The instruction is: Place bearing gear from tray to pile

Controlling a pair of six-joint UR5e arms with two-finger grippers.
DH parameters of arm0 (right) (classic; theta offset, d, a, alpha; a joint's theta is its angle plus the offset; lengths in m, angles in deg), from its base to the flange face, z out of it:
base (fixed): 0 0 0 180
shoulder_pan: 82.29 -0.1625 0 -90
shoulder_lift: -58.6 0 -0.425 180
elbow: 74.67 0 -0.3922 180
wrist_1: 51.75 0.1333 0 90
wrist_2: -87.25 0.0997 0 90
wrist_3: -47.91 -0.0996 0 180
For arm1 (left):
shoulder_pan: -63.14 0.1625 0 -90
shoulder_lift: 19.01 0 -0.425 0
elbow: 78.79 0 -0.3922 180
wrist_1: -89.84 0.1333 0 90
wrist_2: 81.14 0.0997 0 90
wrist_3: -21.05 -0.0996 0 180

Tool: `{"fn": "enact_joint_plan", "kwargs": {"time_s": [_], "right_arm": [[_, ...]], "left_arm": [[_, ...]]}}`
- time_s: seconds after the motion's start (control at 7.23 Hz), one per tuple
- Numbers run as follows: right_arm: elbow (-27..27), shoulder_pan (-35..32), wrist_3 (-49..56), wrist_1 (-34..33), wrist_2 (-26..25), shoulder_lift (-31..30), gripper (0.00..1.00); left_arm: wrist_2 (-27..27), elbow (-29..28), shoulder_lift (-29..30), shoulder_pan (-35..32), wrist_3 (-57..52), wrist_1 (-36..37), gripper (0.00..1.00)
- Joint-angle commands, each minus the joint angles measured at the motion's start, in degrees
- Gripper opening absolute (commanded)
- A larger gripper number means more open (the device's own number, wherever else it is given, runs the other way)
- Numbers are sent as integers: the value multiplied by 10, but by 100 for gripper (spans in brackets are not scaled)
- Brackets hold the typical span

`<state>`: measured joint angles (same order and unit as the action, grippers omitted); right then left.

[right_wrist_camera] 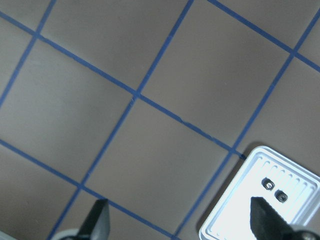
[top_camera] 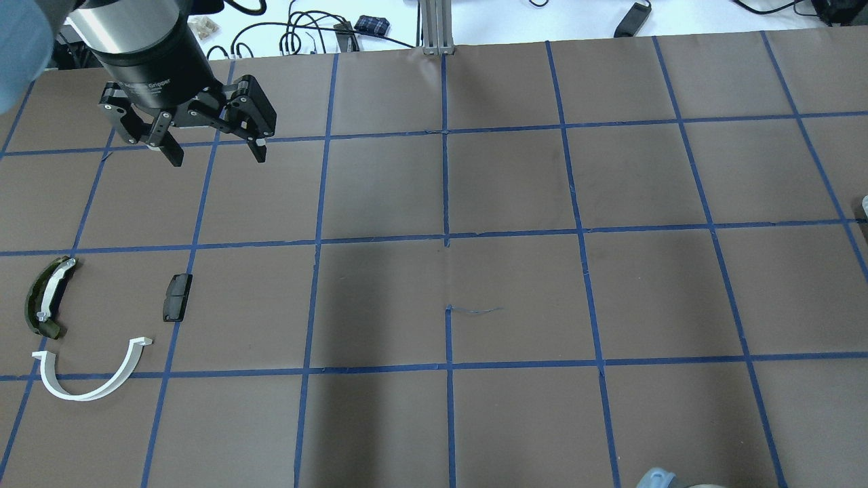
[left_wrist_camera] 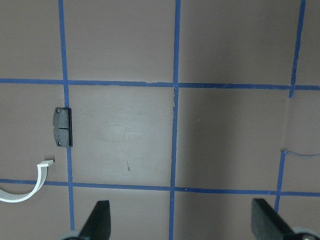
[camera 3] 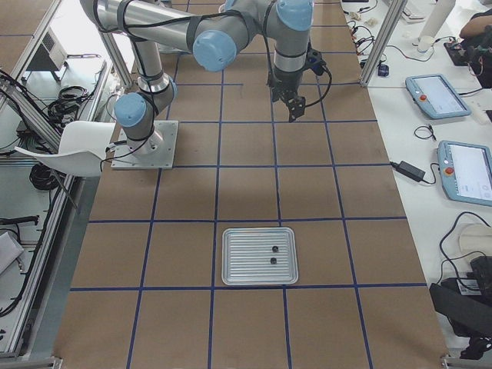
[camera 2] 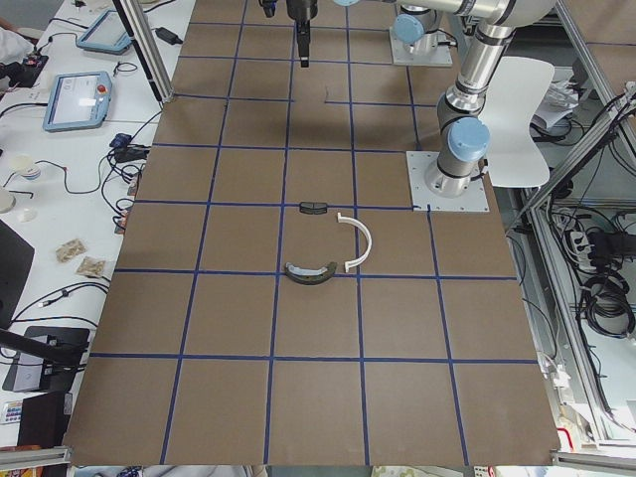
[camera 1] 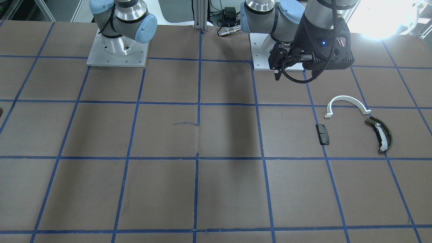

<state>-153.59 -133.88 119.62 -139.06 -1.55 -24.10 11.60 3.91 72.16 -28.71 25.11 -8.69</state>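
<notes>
A ribbed metal tray [camera 3: 246,257] lies near the table's right end with two small dark round gear parts [camera 3: 274,248] in it. In the right wrist view the tray [right_wrist_camera: 240,210] is at the lower right with both parts [right_wrist_camera: 270,184]. My right gripper [right_wrist_camera: 182,222] is open and empty, high above bare table beside the tray. The pile is at the left end: a white arc [top_camera: 95,379], an olive curved piece [top_camera: 47,295] and a black block [top_camera: 177,297]. My left gripper [top_camera: 219,159] is open and empty, high above the table away from the pile.
The table is brown paper with a blue tape grid [top_camera: 447,237]. Both arm bases [camera 1: 118,50] stand on plates at the robot's edge. A pale post [top_camera: 434,27] stands at the operators' edge, with cables and tablets beyond it.
</notes>
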Motion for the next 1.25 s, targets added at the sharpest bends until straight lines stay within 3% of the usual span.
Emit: {"fn": "enact_joint_plan", "kwargs": {"time_s": [0.0, 0.14, 0.28, 0.55, 0.97, 1.11], "right_arm": [[0, 87, 144, -127, -31, 73, 100], [4, 93, 164, -176, -64, 119, 100], [5, 99, 163, -178, -66, 133, 100], [-8, 105, 164, -286, -71, 244, 97], [-27, 133, 178, -361, -60, 299, 93], [-28, 138, 227, -364, -55, 309, 92]], "left_arm": [[0, 1, 0, 0, 0, 1, 100], [1, 2, 0, -1, 0, 0, 100], [0, 0, 0, 0, 1, 1, 100], [0, -5, 3, 0, 1, 1, 100], [0, -4, 1, 0, 0, 1, 100], [0, -4, 1, 0, 1, 1, 100]]}}
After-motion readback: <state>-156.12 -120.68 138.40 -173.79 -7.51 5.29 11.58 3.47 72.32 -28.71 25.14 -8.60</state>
